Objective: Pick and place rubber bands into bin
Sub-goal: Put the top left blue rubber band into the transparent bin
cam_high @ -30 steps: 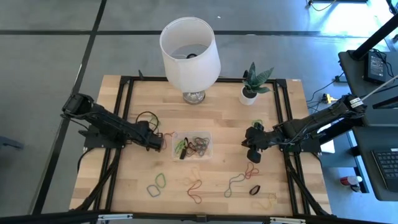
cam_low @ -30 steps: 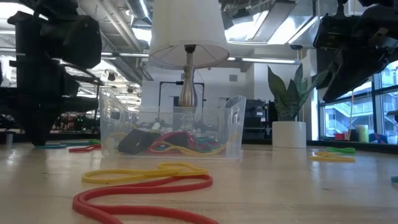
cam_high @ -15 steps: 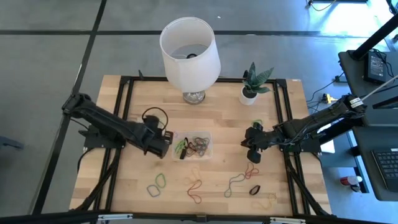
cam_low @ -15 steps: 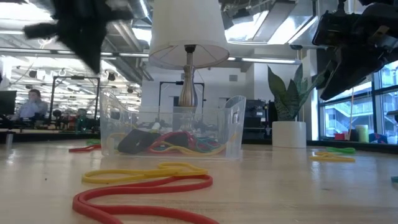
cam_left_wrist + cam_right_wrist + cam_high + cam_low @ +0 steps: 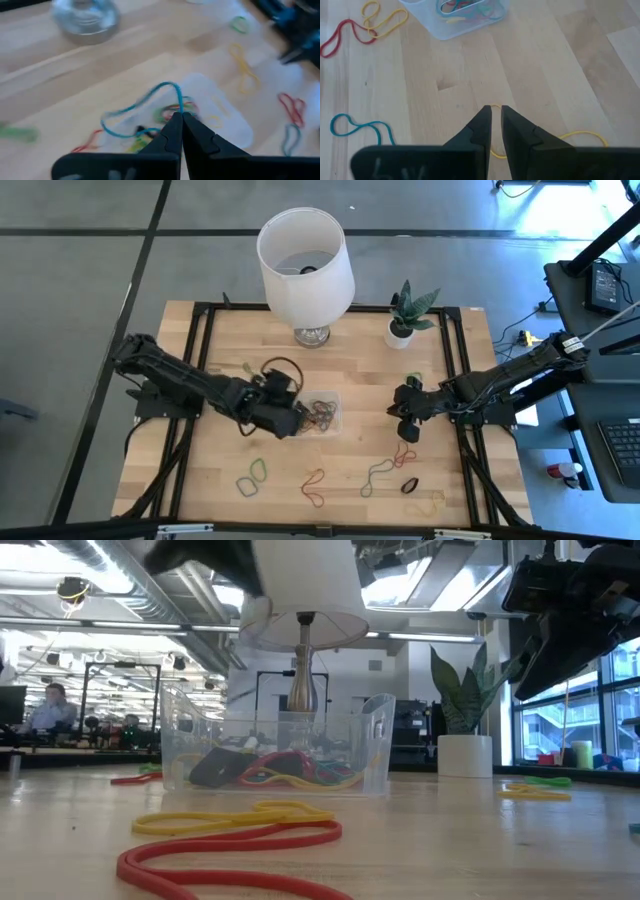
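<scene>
L hand [image 5: 181,116] pinching blue band [image 5: 135,105] over bin [image 5: 235,125]; R hand [image 5: 495,112] slightly ajar, empty.

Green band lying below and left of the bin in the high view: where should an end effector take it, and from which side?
Pinch a single strand on one long side of the green band, coming straight down from above with the fingers set across the strand. It lies flat on the table as an open loop, right beside a blue band, so a sideways approach would likely only push it.
</scene>
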Tool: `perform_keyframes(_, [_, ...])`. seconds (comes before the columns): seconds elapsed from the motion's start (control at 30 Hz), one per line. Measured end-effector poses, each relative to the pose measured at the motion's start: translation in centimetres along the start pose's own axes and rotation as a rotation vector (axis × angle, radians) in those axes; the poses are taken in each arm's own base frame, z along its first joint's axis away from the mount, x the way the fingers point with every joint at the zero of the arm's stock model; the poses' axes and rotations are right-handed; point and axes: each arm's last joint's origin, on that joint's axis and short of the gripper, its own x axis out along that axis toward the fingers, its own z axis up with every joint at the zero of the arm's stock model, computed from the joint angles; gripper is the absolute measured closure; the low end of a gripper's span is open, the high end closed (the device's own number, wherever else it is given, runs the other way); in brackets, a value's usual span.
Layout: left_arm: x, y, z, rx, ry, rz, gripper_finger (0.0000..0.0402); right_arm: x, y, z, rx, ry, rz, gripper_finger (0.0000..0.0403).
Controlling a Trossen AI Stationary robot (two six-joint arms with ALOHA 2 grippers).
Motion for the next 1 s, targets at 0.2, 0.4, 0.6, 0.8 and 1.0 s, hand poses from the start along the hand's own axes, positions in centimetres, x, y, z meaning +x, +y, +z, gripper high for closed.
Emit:
perform_keyframes(0.2, [2.7,-1.6,-1.3,0.055,0.067,-0.019,0.04,0.0,0.0,0.0,0.001,-0.003,0.002,0.0357])
perform_keyframes(0.4, [6.1,-1.7,-2.7,0.081,0.164,0.074,0.04,0.0,0.1,0.1,0.004,-0.012,0.007,0.0357])
perform_keyframes(0.6, [9.3,-1.5,-3.7,0.08,0.301,0.127,0.04,0.0,0.1,0.1,0.005,-0.014,0.008,0.0357])
perform_keyframes(0.8, [10.5,-1.5,-4.8,0.097,0.463,0.116,0.04,0.0,0.1,0.1,0.006,-0.014,0.008,0.0357])
perform_keyframes(1.0, [10.3,-1.5,-4.6,0.086,0.458,0.111,0.0387,0.0,0.1,0.1,0.005,-0.014,0.009,0.0357])
